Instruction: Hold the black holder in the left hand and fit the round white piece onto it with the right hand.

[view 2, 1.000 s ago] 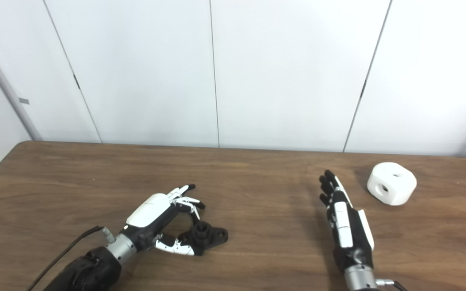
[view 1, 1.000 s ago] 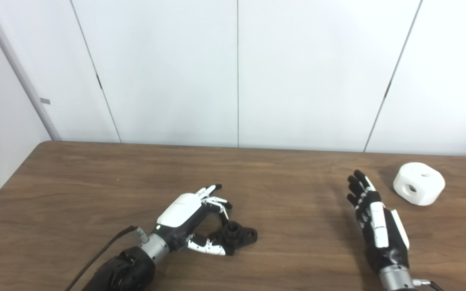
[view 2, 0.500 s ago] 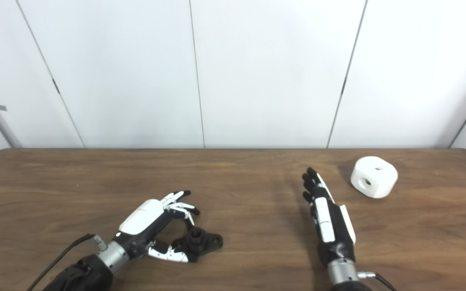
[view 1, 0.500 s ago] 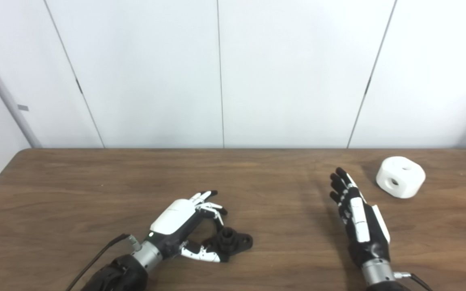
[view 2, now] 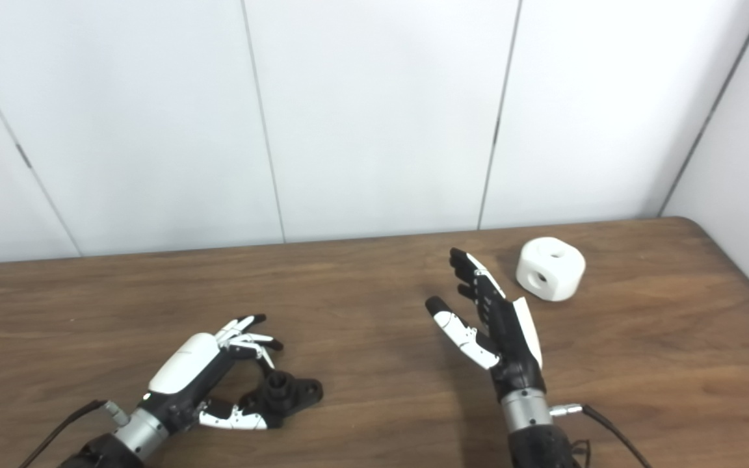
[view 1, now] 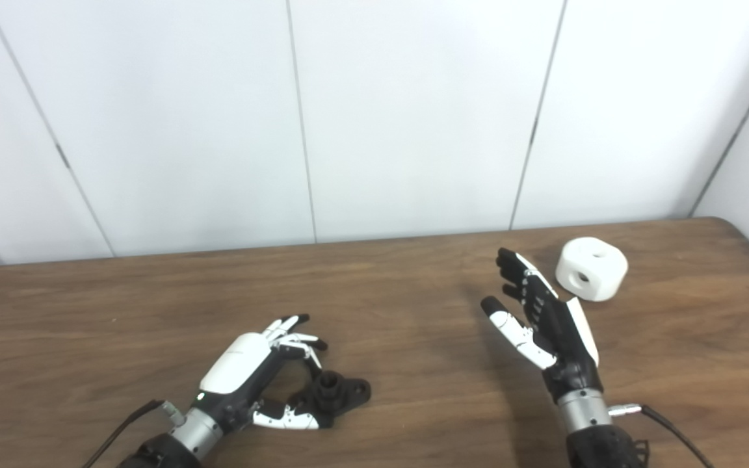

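**So, both hands are out on the table and the white piece sits untouched**

Right at the near edge, the left hand [view 1: 254, 370] lies low on the wooden table [view 1: 88, 325], arm coming in from the bottom left with a cable trailing off the wrist. Its fingers [view 1: 293, 338] are curled in an arc and the thumb runs along the table underneath — the black holder [view 1: 335, 390] sits just at the mouth of that arc, flat on the wood. The thumb tip looks like it's touching the holder's near side, the fingertips hang just above and behind it. Honestly I can't call that a grip; the hand is cupped around the thing with fingers apart, not clamped on it. The holder has a flat base with a short round stub sticking up in the middle.

Over on the right, the right hand [view 2: 498, 325] is raised off the table, fingers stretched out and pointing away toward the far side, thumb splayed out to the left — wide open, holding nothing.

Farther back, just beyond and to the right of those fingertips, the round white piece [view 2: 550, 268] rests on the table by itself, near the hand but not touching. It's chunky and rounded, with a hole in the side facing us and another on top.

Behind everything, plain white wall panels [view 1: 413, 117].
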{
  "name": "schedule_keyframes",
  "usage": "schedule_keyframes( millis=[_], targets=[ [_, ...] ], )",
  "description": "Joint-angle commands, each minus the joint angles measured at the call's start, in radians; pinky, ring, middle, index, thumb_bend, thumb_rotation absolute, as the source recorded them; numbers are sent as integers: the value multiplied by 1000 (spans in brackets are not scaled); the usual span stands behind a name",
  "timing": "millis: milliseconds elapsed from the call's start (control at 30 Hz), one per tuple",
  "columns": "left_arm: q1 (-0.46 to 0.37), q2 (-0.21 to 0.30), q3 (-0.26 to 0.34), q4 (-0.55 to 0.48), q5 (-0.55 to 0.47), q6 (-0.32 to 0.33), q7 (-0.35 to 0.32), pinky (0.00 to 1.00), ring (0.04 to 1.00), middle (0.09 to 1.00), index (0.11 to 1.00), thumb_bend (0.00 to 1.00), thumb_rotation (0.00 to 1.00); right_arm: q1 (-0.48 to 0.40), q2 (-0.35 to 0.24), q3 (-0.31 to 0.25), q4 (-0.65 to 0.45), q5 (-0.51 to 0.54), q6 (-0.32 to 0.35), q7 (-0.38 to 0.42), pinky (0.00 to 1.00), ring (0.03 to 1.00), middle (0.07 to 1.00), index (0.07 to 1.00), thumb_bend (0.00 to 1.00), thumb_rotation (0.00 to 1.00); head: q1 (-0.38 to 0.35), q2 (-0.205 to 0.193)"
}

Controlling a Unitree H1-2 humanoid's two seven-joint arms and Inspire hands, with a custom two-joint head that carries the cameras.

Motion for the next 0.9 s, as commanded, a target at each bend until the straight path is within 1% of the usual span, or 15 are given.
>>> schedule_keyframes(
  millis=[0,67,200,233,267,333,400,467,500,567,600,667,767,800,867],
  targets=[
    [-4,1,-11,13,18,-3,-20,1000,976,781,482,522,48,-18,-22,-18,-41,-19,-50,-24,798,864,870,839,501,415,-1,1],
    [-5,1,-8,15,13,-5,-19,1000,972,781,482,522,47,-16,-41,-32,-58,-45,-59,-38,761,845,855,824,516,392,-15,0],
    [-10,5,-5,24,14,-9,-17,1000,967,780,482,522,47,-15,-98,-65,-131,-125,-36,-52,697,816,846,816,573,388,-32,-4],
    [-12,6,-3,28,13,-12,-15,1000,966,779,482,522,47,-18,-115,-72,-144,-156,-37,-59,681,813,843,810,604,389,-40,-7],
    [-13,6,-2,32,12,-15,-13,1000,966,779,482,522,47,-22,-130,-80,-156,-176,-37,-62,677,810,839,808,611,387,-41,-8],
    [-13,6,1,35,7,-17,-15,1000,965,779,482,522,46,-30,-160,-99,-178,-195,-24,-60,702,822,845,810,620,378,-56,-13],
    [-14,5,3,40,7,-22,-12,1000,965,778,482,521,46,-41,-179,-122,-200,-214,9,-61,732,839,851,805,644,376,-64,-14],
    [-16,6,2,44,15,-28,-7,1000,960,776,483,521,46,-54,-197,-143,-218,-231,46,-58,731,848,856,803,679,392,-69,-16],
    [-17,5,2,45,19,-28,-6,1000,958,776,483,521,46,-60,-211,-153,-219,-239,55,-57,733,854,861,805,683,391,-69,-17],
    [-17,3,2,49,22,-27,-5,1000,954,775,483,522,46,-67,-228,-166,-214,-255,61,-58,694,839,856,801,681,395,-70,-19],
    [-17,2,2,51,19,-27,-7,1000,954,775,483,522,46,-72,-239,-175,-201,-270,54,-71,686,835,855,800,681,395,-70,-19],
    [-18,0,2,61,17,-32,-4,1000,954,775,483,521,45,-79,-249,-188,-180,-286,43,-90,703,838,843,792,681,376,-86,-24],
    [-22,1,0,70,18,-37,-5,1000,953,777,483,521,46,-87,-274,-202,-142,-304,20,-116,794,868,845,799,674,337,-96,-27],
    [-23,2,0,72,18,-36,-7,1000,953,779,483,521,46,-89,-282,-204,-130,-314,11,-126,801,869,844,798,677,323,-101,-31],
    [-25,2,2,76,17,-38,-4,1000,952,779,483,521,46,-93,-296,-203,-104,-341,-2,-153,777,853,830,788,681,307,-107,-34]
  ],
)
